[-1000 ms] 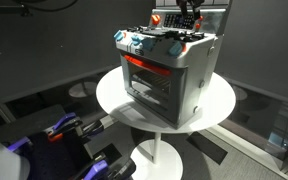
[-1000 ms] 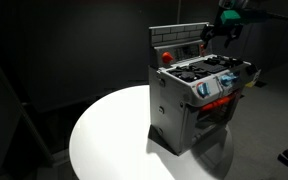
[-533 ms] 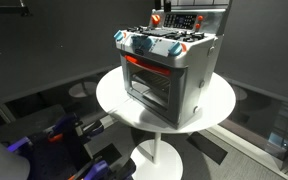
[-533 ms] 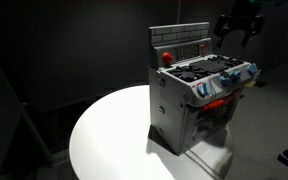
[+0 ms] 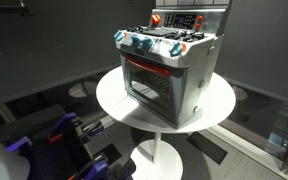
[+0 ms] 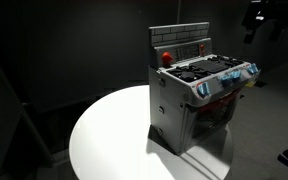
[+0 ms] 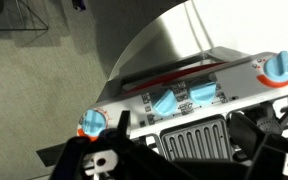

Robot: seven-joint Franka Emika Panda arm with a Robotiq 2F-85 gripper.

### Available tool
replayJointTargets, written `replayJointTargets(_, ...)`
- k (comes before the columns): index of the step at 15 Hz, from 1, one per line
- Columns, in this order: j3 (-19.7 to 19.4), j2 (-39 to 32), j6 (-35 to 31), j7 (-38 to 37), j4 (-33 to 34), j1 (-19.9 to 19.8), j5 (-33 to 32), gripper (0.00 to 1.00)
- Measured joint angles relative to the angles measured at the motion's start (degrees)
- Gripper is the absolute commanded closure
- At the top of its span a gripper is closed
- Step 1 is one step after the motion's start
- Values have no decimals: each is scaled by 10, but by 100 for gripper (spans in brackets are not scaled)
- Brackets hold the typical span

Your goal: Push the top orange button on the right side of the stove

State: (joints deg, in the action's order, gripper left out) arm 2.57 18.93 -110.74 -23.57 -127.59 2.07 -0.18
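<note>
The silver-grey toy stove point(image 5: 169, 70) stands on a round white table point(image 5: 214, 105), and it also shows in the exterior view from its side point(image 6: 189, 100). A red-orange button sits on its upright back panel point(image 5: 155, 19) point(image 6: 166, 57). My gripper point(image 6: 262, 30) hangs in the air above and beyond the stove, touching nothing. It is out of frame in the exterior view that faces the oven door. In the wrist view the gripper point(image 7: 184, 128) looks down on the blue knobs point(image 7: 167, 103) and a dark burner grille point(image 7: 192, 140). Its fingers are apart and empty.
The white table point(image 6: 104, 130) has bare surface around the stove. Dark floor and dark walls surround it. Purple-and-black equipment point(image 5: 59, 135) lies low beside the table.
The gripper has lifted up and away from the stove's back panel. It has left the top of the view that faces the oven door and moved to the upper corner of the side view.
</note>
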Motion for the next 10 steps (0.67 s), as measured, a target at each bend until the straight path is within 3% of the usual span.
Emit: replayJointTargets(10,21,120,67,75,-63,1,16,0)
